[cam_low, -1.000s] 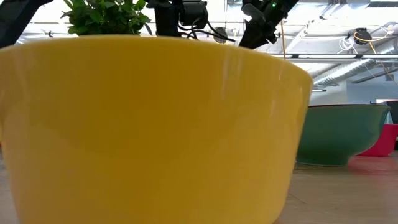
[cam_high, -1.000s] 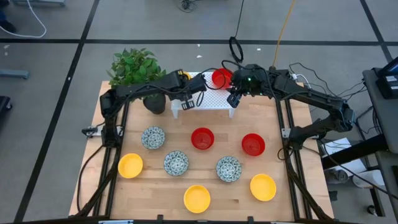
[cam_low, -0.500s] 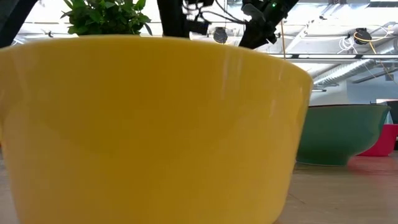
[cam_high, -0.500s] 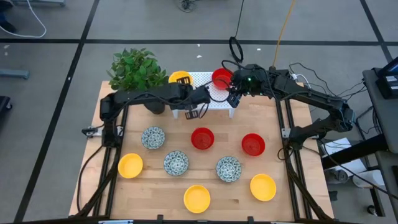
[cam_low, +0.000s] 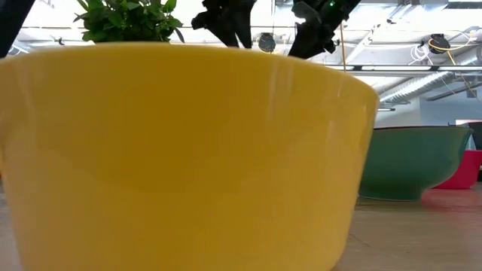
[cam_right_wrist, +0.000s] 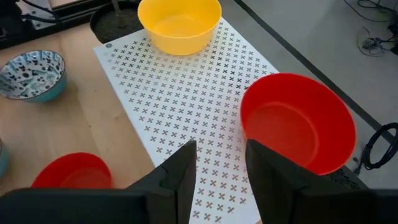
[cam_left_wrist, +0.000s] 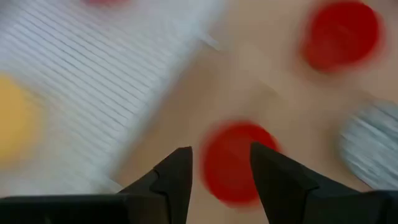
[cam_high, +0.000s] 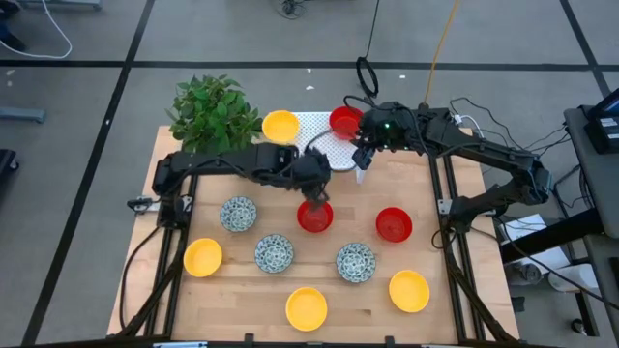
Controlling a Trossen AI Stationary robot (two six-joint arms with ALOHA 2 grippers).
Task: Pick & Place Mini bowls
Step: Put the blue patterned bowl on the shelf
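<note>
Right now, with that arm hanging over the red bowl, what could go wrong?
The left gripper, fingers open, hangs above a red bowl; the wrist view is blurred, so a fast descent might hit the rim and tip it. On the white rack, a second red bowl sits near the edge beside the right gripper, where a nudge could push it off.

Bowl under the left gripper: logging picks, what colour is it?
Red bowl, clearest in the high view, left gripper above it.

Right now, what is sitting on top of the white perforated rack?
Two bowls: a yellow bowl and a red bowl on the rack. The right gripper covers the rack's edge, so that part is hidden.
</note>
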